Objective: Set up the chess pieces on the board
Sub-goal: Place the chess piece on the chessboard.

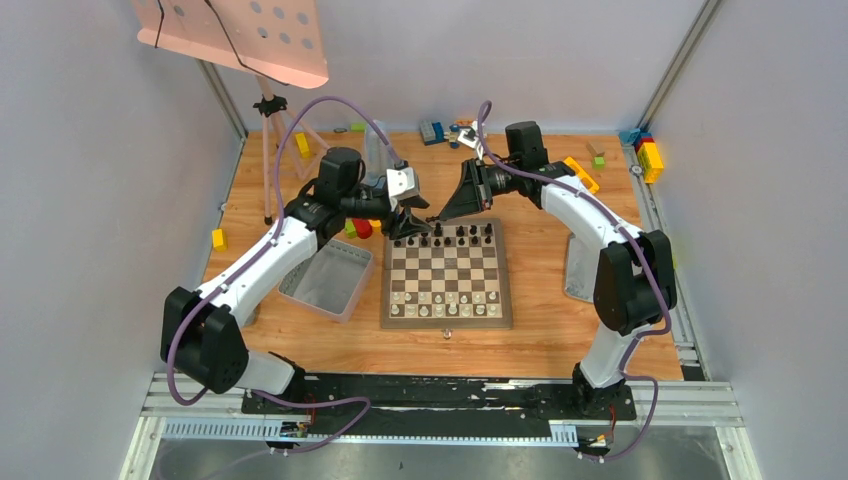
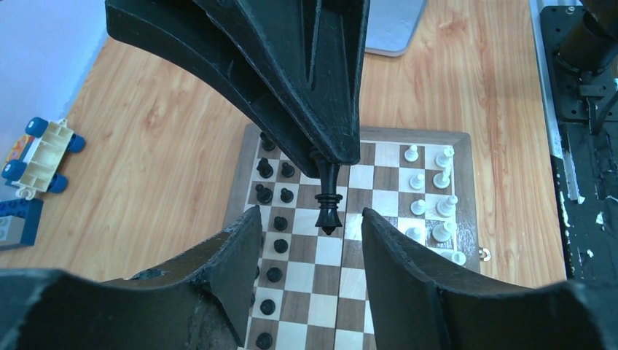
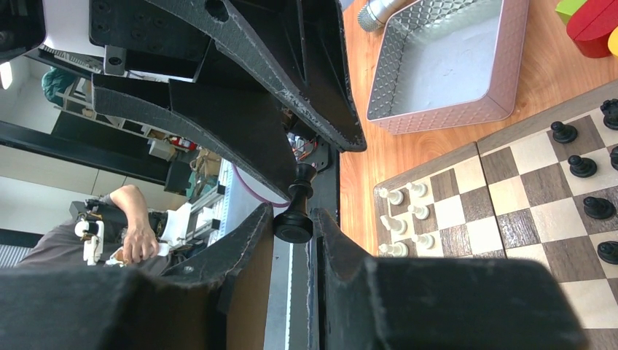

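Aloft over the board (image 1: pixel 446 322): black chess piece (image 2: pixel 328 205) clamped in right jaws, parted left jaws flanking it.

It's tight over the far edge of the board (image 1: pixel 446 275): the right end effector (image 1: pixel 437 216), pinching a black piece (image 2: pixel 328 208), hangs between the spread jaws of the left end effector (image 2: pixel 308 214). Black chessmen (image 1: pixel 462 237) crowd the far rows and white chessmen (image 1: pixel 445 303) the near ones. The middle ranks are bare. A metal tray (image 1: pixel 327 280) flanks the board's left.
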Controlling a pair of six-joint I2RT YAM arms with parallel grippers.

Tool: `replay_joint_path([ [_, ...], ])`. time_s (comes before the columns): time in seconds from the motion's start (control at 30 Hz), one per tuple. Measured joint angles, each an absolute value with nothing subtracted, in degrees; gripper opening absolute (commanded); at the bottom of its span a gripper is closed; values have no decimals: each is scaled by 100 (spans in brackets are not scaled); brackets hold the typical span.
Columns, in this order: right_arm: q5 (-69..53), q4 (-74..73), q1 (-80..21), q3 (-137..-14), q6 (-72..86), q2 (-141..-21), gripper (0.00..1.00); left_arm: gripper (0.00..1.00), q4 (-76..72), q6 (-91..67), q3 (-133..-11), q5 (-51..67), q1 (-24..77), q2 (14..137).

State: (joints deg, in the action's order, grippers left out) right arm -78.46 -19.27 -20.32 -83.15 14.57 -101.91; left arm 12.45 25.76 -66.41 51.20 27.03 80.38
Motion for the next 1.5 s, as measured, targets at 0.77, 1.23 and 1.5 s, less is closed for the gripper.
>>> replay_joint_path([
  [0.77, -7861, -1739, -2018, -8243, 1625, -10191, 0, 1, 1229, 2543, -6637, 5183, 2803, 8049],
  [1.23, -7592, -1787, -1946, -8101, 1361, -10180, 56, 0, 2694, 3162, -7402, 4528, 2965, 8184],
  [1.5, -7181, -2333, -856, -7658, 574, -9666, 57, 0, 4943, 4073, -8816, 2827, 3542, 9061],
])
